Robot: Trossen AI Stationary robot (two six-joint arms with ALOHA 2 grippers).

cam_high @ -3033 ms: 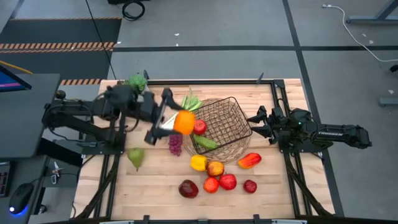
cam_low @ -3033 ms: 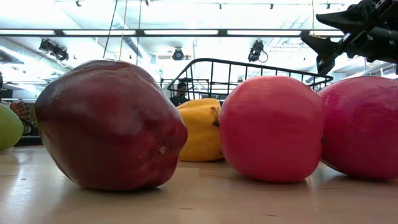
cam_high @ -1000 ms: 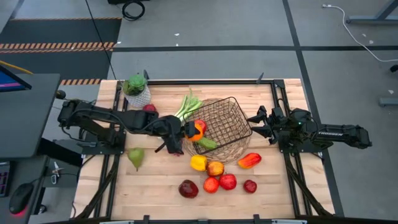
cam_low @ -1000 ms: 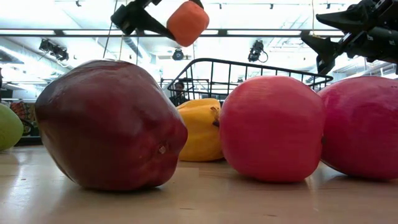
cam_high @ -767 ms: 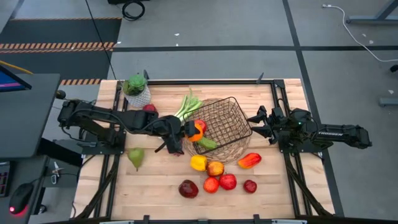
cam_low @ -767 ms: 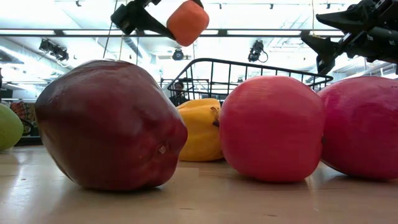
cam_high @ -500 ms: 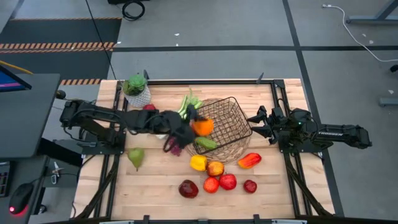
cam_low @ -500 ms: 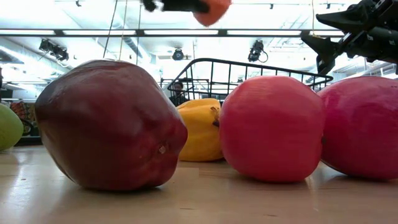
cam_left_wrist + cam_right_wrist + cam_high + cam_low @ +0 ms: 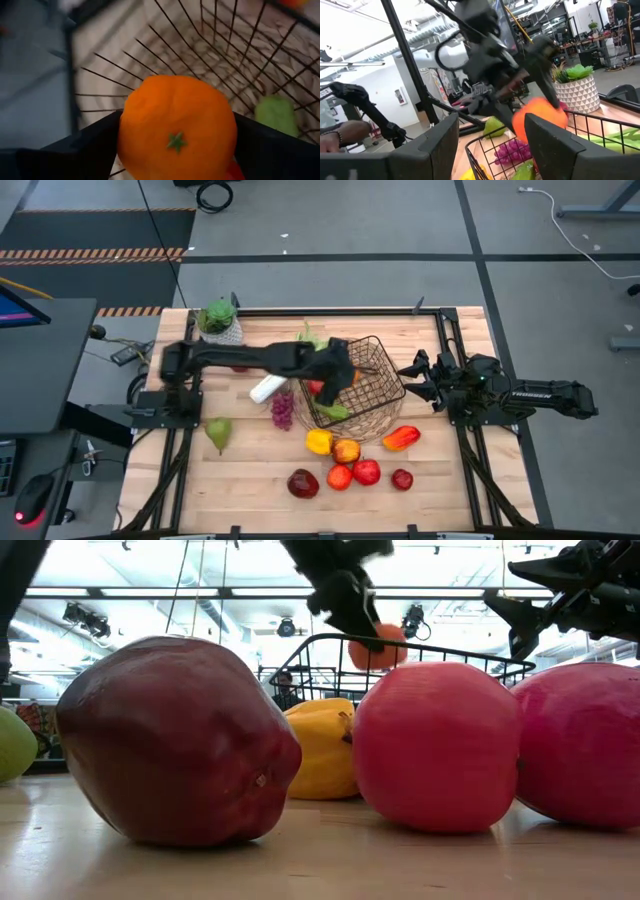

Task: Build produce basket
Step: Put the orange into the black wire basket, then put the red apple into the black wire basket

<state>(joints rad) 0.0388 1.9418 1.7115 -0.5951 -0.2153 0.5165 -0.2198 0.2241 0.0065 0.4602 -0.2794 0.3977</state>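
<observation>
The dark wire basket (image 9: 385,380) lies tilted on the table's middle, a red apple (image 9: 315,387) and a green piece (image 9: 330,410) inside it. My left gripper (image 9: 345,378) reaches over its left rim, shut on an orange (image 9: 175,125). The orange also shows at rim height in the low view (image 9: 378,648). A leek (image 9: 266,389), purple grapes (image 9: 282,412) and a green pear (image 9: 218,432) lie left of the basket. Peppers and apples lie along its near side. My right gripper (image 9: 412,375) waits open at the basket's right. My left gripper pinches the orange by two opposite sides (image 9: 125,137) between its two fingers (image 9: 85,155). The fingers slant downward from the table's left. The orange hangs clear of the wires, over the basket's opening, its green stem mark turned toward the wrist.
A leafy plant in a white pot (image 9: 220,320) stands at the far left. A yellow pepper (image 9: 318,442), a red pepper (image 9: 400,438) and several apples, such as one (image 9: 303,483), crowd the near middle. Bare wood shows at the near left and far right.
My left gripper has swung toward the table's right edge and down, from beside the basket's left rim to over its opening. The wrist has rolled on the way. The orange has stayed in its hold and dropped to about rim height.
</observation>
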